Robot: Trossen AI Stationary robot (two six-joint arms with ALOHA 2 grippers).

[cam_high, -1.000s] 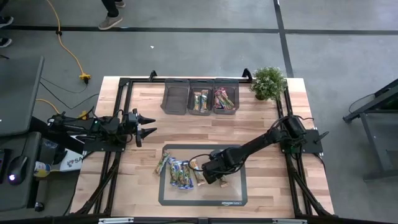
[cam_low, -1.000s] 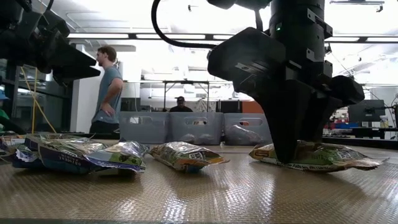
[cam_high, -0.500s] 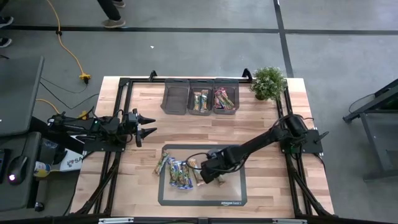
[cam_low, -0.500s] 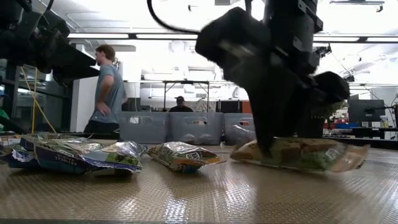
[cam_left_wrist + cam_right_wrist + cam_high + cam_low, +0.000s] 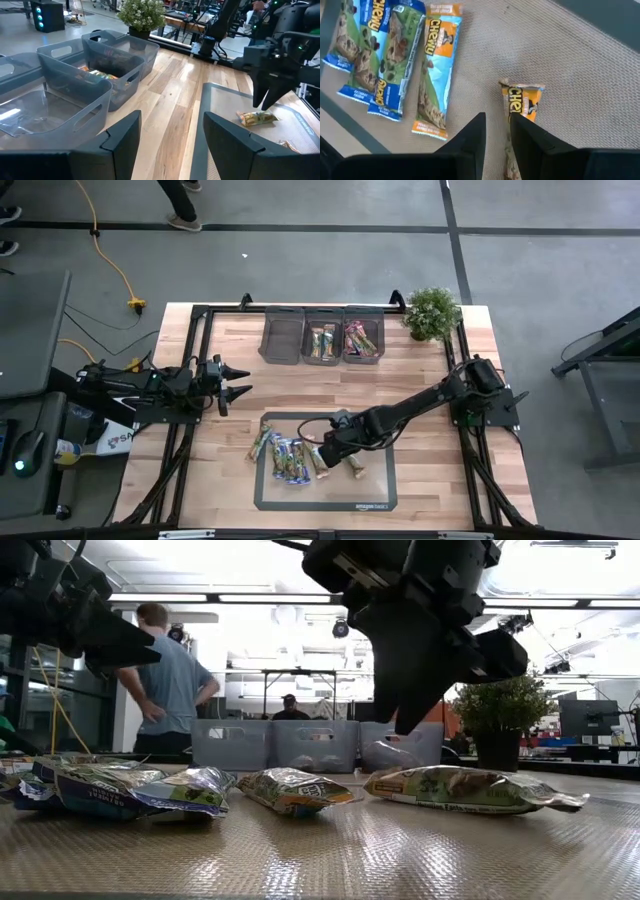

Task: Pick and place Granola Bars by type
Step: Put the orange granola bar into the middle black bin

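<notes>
Several granola bars lie flat on the dark mat (image 5: 375, 492). A cluster of blue and green ones (image 5: 283, 457) (image 5: 370, 50) sits beside an orange-and-blue bar (image 5: 437, 70). One orange-tan bar (image 5: 352, 463) (image 5: 460, 788) (image 5: 522, 97) lies apart. My right gripper (image 5: 335, 448) (image 5: 405, 715) (image 5: 497, 135) hangs over the mat just above that lone bar, fingers pointing down and open by a narrow gap, touching nothing. My left gripper (image 5: 240, 380) (image 5: 172, 135) waits open above the table's left side.
Three grey bins stand along the far edge: left (image 5: 283, 338), middle (image 5: 322, 340) holding green and orange bars, right (image 5: 362, 340) holding pink ones. A potted plant (image 5: 432, 312) occupies the far right corner. Bare wood lies between mat and bins. People stand in the room behind.
My right gripper has risen off the mat and shifted a little toward the table's left. The orange-tan bar it was down on slid a short way with it and now lies flat and free on the mat. A person behind the table has turned around.
</notes>
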